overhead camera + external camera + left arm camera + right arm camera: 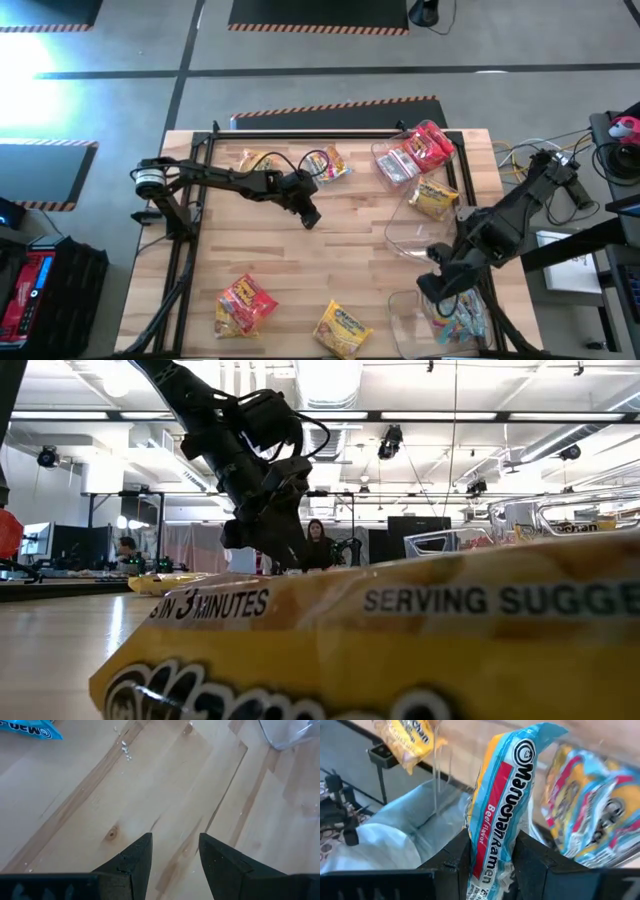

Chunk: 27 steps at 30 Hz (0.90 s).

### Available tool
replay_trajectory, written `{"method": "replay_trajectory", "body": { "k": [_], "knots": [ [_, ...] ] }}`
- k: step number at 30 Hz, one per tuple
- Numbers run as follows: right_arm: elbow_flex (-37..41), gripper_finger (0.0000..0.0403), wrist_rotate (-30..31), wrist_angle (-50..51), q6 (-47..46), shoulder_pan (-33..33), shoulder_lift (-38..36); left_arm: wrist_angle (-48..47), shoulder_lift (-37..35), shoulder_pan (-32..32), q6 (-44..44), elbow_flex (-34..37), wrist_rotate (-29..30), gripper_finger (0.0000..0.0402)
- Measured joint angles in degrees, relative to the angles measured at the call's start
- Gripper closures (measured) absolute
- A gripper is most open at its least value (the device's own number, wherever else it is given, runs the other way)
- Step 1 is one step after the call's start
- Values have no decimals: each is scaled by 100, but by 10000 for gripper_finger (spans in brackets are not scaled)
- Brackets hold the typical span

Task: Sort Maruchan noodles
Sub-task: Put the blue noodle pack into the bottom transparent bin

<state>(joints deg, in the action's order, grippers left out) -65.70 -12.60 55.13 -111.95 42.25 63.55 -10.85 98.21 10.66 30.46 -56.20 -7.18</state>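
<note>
Wooden table (330,270) below: your right hand (492,857) pinches a light-blue noodle packet (502,805) over the near-right clear tub (405,312). Centre it inside before releasing; left hand (175,862) hovers spread, empty.

One camera looks straight down on the whole counter (330,250); another sits at counter height, a yellow noodle packet (400,640) pressed close before it; both show the left arm (240,182).
</note>
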Motion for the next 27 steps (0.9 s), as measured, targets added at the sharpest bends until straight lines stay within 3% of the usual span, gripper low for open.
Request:
{"method": "replay_trajectory", "body": {
  "k": [11, 27],
  "knots": [
    [62, 294, 45, 53, -193, 475, 785, 17, 0, 2, 21, 63, 9, 256],
    [414, 293, 107, 17, 534, 515, 1552, 1, 0, 4, 202, 64, 9, 256]
  ]
}}
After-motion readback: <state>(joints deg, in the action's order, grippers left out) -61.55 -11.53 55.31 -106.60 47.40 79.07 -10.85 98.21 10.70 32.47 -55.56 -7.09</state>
